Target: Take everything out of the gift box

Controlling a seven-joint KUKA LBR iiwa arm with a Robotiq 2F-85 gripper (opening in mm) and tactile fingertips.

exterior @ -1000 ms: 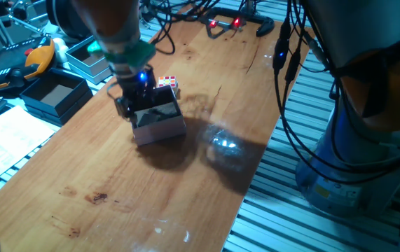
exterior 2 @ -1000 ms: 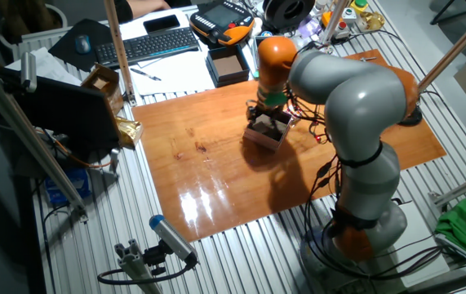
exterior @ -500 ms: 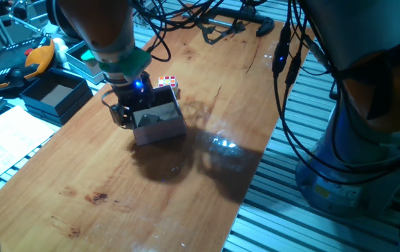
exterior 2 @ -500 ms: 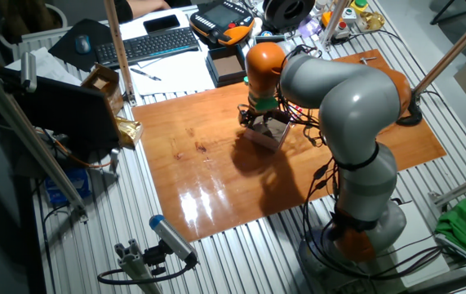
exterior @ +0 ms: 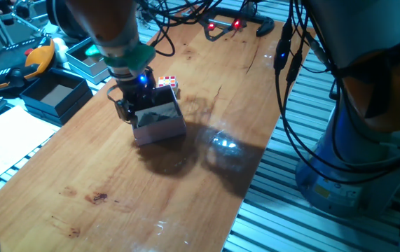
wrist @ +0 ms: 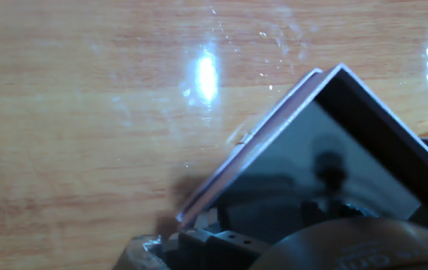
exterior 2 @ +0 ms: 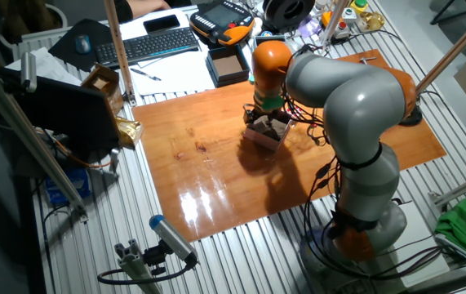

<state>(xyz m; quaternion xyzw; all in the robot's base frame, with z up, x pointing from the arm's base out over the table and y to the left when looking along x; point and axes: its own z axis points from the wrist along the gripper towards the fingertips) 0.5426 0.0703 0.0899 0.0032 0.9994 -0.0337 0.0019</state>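
Single arm point(exterior 2: 355, 106), grey with orange joints, rising from its base at the table's edge and bending over the tabletop. Wrist pointed straight down, with a green ring and a lit blue light just above the hand. Gripper point(exterior: 131, 110) black, low over the table; point(exterior 2: 267, 122) marks it from the other side. The fingers are wide apart. Hand view shows dark gripper parts along the bottom edge.
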